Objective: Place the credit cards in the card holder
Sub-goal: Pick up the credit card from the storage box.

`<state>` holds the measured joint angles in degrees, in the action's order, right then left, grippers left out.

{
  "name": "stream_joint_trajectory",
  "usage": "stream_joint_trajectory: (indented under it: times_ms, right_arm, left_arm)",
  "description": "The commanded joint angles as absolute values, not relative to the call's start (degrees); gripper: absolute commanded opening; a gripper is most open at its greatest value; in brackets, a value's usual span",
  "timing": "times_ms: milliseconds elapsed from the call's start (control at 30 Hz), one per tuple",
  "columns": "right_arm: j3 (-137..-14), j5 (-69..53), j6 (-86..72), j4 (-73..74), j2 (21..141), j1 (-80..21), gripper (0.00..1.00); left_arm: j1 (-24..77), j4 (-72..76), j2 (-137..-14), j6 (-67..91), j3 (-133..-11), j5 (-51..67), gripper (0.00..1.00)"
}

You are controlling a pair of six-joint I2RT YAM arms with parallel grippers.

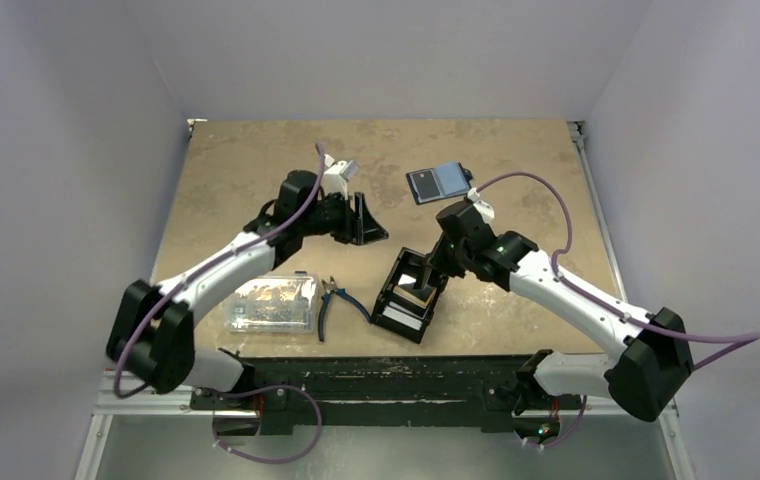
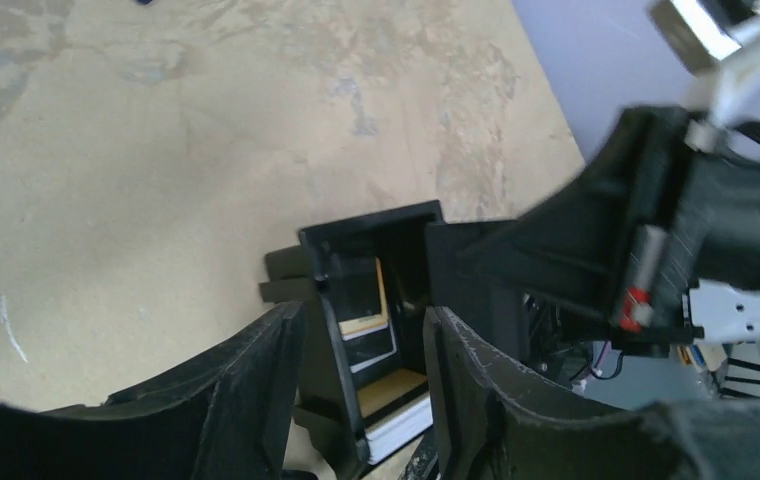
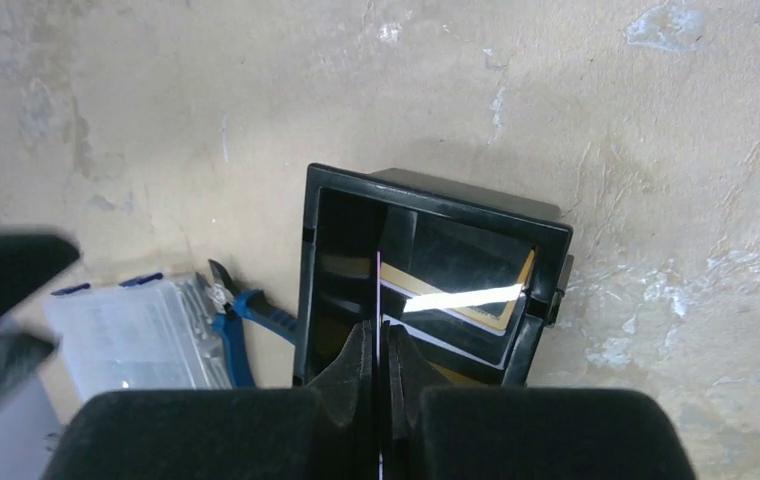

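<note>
The card holder [image 1: 439,182] lies open and flat on the far part of the table, navy with a paler inner face. A black open-topped tray [image 1: 396,298] holds several credit cards [image 3: 476,318], one of them orange-yellow [image 3: 512,307]. My right gripper [image 3: 379,335] hangs over the tray, shut on a thin card [image 3: 379,285] that shows edge-on between its pads. In the top view this right gripper [image 1: 428,260] sits just above the tray's far end. My left gripper [image 1: 364,222] is open and holds nothing, left of the card holder. Between the left gripper [image 2: 364,320] fingers the tray [image 2: 321,270] is visible.
A clear plastic box [image 1: 271,305] with blue clasps sits near the front left. Blue-handled pliers [image 1: 331,302] lie between the box and the tray. The table [image 1: 246,170] ends at walls at the back and on both sides.
</note>
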<state>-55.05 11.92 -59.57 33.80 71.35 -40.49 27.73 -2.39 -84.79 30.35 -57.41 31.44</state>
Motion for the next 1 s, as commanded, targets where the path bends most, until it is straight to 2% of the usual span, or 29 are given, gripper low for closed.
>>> stream_joint_trajectory:
  times_ms: [0,100,233,333,433,533,767,967]
  right_arm:
    - [-56.16,10.86,-65.4,34.2,69.28,-40.61,0.0]
    - [-54.38,7.06,-59.95,27.54,66.7,-40.52,0.0]
    - [-47.69,-9.93,-37.86,9.29,59.04,-38.15,0.0]
    - [-42.17,-22.81,-33.01,-0.47,54.87,-31.88,0.0]
    - [-42.72,-40.93,-31.52,-2.96,58.74,-23.06,0.0]
    - [-43.33,-52.76,-32.11,-8.08,61.82,-21.41,0.0]
    - [-45.82,-58.75,-38.73,-15.19,63.27,-20.05,0.0]
    - [-47.3,-61.56,-42.29,-17.57,65.64,-20.04,0.0]
  left_arm:
    - [31.58,10.63,-71.89,27.45,-48.21,24.17,0.52]
    - [32.89,10.76,-68.56,31.8,-44.3,20.1,0.54]
    - [32.84,5.75,-73.49,39.08,-48.97,29.94,0.51]
    - [32.86,17.73,-73.48,47.4,-45.92,37.8,0.68]
    - [32.78,20.11,-71.65,48.46,-45.33,38.82,0.71]
    - [32.83,27.32,-72.56,53.06,-43.75,42.91,0.72]
    - [33.02,32.07,-71.7,57.0,-39.57,42.52,0.75]
    - [33.13,37.72,-71.35,60.6,-37.6,44.49,0.64]
